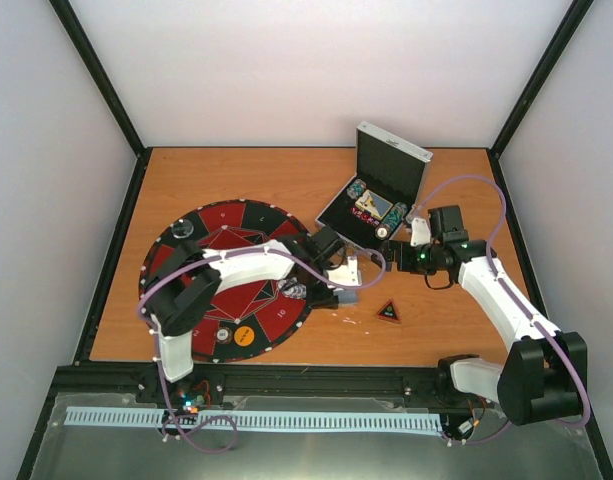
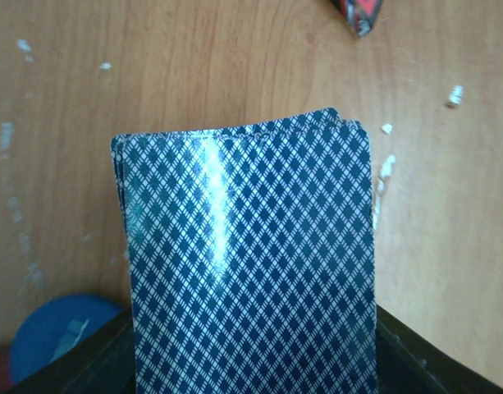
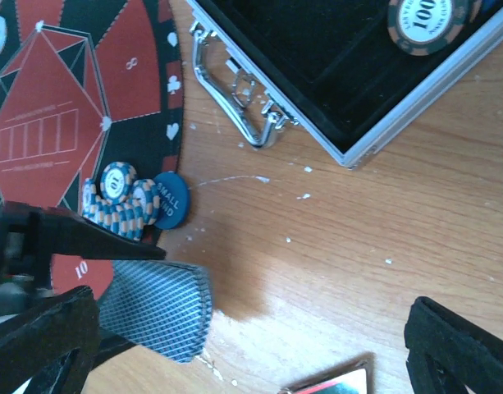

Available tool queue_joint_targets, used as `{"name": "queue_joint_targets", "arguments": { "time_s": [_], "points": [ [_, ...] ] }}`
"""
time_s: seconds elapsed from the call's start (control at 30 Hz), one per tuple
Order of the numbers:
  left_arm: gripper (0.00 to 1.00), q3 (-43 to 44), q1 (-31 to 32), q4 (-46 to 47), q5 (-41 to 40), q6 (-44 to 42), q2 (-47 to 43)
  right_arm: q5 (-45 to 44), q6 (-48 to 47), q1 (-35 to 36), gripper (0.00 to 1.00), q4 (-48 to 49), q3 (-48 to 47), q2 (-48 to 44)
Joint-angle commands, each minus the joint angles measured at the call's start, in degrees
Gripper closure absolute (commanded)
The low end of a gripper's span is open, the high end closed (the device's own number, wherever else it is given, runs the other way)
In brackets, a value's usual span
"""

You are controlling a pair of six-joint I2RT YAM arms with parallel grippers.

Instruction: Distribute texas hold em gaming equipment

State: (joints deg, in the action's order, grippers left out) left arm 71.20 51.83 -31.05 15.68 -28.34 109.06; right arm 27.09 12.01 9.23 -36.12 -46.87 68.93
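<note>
My left gripper (image 1: 342, 284) is shut on a deck of grey-blue-backed playing cards (image 2: 251, 263) and holds it just above the wood, right of the mat. The deck also shows in the right wrist view (image 3: 157, 308). A stack of multicoloured poker chips (image 3: 120, 201) and a blue "small blind" disc (image 3: 171, 199) lie at the mat's right edge. The black-red triangle marker (image 1: 388, 312) lies on the wood right of the deck. My right gripper (image 1: 418, 233) hangs open and empty by the case, its jaws wide apart in its wrist view (image 3: 251, 332).
The open silver case (image 1: 338, 207) stands at the back right with chips in it, one marked 100 (image 3: 421, 20). The round red-and-black mat (image 1: 201, 260) covers the left half, with a yellow disc (image 1: 243, 335) and a clear disc (image 1: 184, 229) on it.
</note>
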Motion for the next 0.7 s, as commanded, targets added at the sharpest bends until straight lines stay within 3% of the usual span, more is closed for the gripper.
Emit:
{"name": "queue_joint_targets", "arguments": {
  "time_s": [0.0, 0.2, 0.33, 0.67],
  "points": [
    [0.43, 4.7, -2.2, -9.9, 0.4, -4.7, -8.8, 5.0, -0.8, -0.5, 0.00, 1.6, -2.8, -1.6],
    [0.46, 3.5, -8.2, -17.1, 0.1, -9.5, -17.3, 20.5, -0.1, 0.5, 0.00, 9.4, -4.5, -0.8],
    [0.47, 1.6, -13.8, -19.8, 0.4, -8.9, -22.8, 21.5, 5.2, 5.0, 0.02, 16.9, -7.8, 4.7],
    [0.42, -7.2, -23.6, -26.3, -1.9, -10.3, -45.5, 24.7, 3.6, 24.3, 0.03, 15.4, -38.9, 31.9]
  ]
}}
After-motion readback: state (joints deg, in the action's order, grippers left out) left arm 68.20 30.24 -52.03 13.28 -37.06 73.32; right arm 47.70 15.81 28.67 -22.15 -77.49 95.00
